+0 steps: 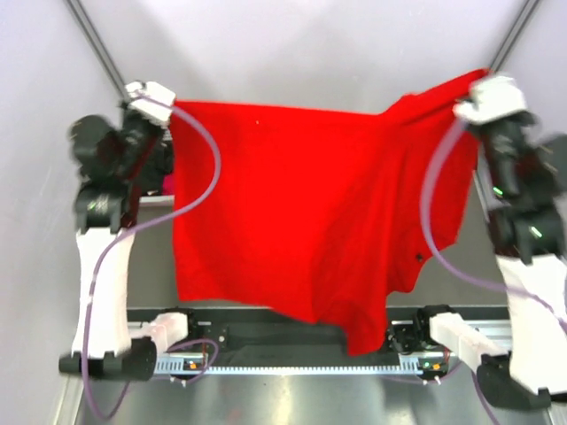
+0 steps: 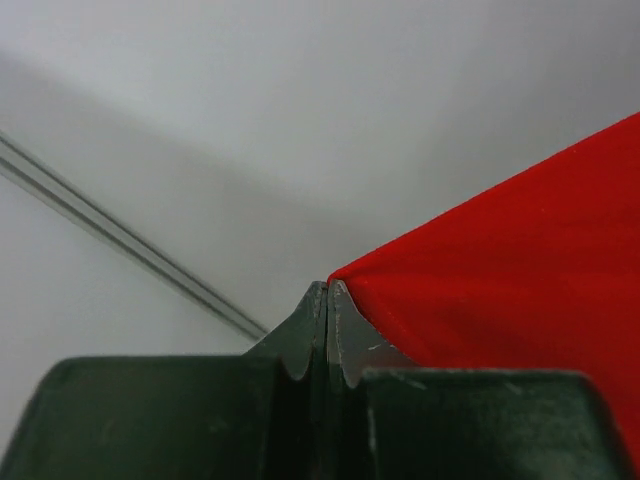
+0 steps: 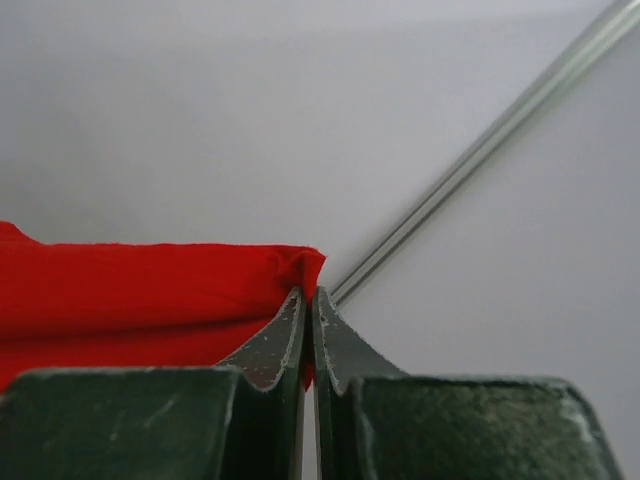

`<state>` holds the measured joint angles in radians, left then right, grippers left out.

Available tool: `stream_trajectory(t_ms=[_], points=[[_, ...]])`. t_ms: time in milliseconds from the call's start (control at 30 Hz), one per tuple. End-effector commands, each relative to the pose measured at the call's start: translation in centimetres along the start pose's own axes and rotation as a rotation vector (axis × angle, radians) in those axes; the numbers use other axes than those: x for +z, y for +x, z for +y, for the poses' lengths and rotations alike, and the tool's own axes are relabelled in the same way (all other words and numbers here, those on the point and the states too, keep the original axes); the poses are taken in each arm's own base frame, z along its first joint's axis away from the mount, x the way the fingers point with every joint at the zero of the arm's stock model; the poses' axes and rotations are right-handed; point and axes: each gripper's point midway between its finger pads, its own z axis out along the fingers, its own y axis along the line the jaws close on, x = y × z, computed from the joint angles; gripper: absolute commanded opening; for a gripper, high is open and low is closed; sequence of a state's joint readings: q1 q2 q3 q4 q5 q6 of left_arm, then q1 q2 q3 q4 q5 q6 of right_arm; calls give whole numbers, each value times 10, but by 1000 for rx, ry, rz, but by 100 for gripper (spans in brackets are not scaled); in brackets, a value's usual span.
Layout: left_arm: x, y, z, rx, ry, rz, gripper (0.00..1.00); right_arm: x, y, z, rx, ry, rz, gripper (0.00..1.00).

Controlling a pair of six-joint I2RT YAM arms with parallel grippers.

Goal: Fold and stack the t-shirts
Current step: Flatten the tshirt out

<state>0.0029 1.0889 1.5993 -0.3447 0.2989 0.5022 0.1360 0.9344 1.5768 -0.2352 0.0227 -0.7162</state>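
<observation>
A large plain red t-shirt [image 1: 301, 212] hangs spread out in the air between my two arms, high above the table. My left gripper [image 1: 168, 104] is shut on its upper left corner; in the left wrist view the gripper [image 2: 327, 287] pinches the red cloth [image 2: 520, 260]. My right gripper [image 1: 461, 108] is shut on its upper right corner; in the right wrist view the gripper [image 3: 308, 295] pinches the red cloth [image 3: 150, 290]. The shirt's lower edge hangs unevenly, lowest at the right. A small pink patch [image 1: 166, 183] shows behind the left arm. The black shirts are hidden.
Both arm bases [image 1: 168, 332] and a toothed rail [image 1: 292, 363] run along the near edge. Grey walls with metal corner strips [image 1: 97, 44] stand behind. The hanging shirt hides most of the table.
</observation>
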Motion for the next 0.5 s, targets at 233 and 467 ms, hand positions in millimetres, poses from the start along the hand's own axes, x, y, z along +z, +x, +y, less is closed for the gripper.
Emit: stream_trajectory(t_ms=[233,467], points=[[80,295,-103,-4,246,556,0,71,245,196,-248,-394,379,0],[124,413,-140,-51,309,755,0,110,339,264,-281,-461,536,0]])
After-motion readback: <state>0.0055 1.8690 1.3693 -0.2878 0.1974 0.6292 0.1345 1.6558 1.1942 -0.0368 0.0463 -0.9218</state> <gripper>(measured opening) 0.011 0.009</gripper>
